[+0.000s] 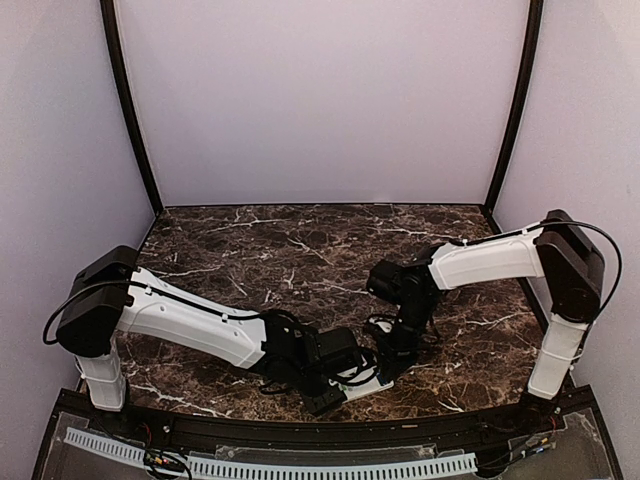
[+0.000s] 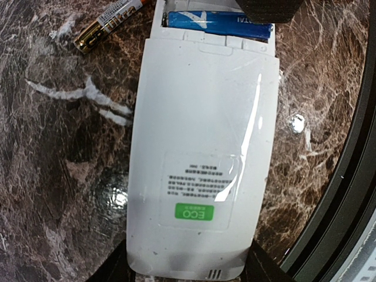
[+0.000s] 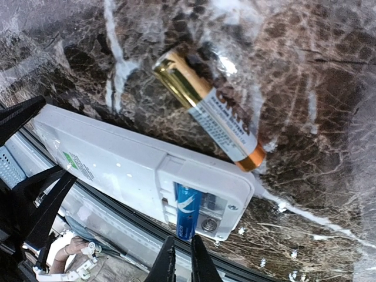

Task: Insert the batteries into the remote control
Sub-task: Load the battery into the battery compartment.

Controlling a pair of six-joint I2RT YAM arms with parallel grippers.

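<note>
The white remote control point(image 2: 200, 147) lies back up near the table's front edge, with its battery bay open at the far end. It also shows in the top view point(image 1: 364, 386) and the right wrist view point(image 3: 117, 164). One blue battery point(image 3: 188, 211) sits in the bay, its near end sticking out past the remote's side; it also shows in the left wrist view point(image 2: 217, 24). The slot beside it shows a bare spring point(image 3: 207, 224). My left gripper point(image 2: 188, 271) is shut on the remote's label end. My right gripper point(image 3: 183, 249) is shut to a thin slit, its tips at the battery's protruding end.
A gold and white cell point(image 3: 208, 117) lies on the marble beside the remote's bay end; it also shows in the left wrist view point(image 2: 108, 23). The table's black front rim point(image 2: 352, 176) runs close along the remote. Purple walls close in the back and sides.
</note>
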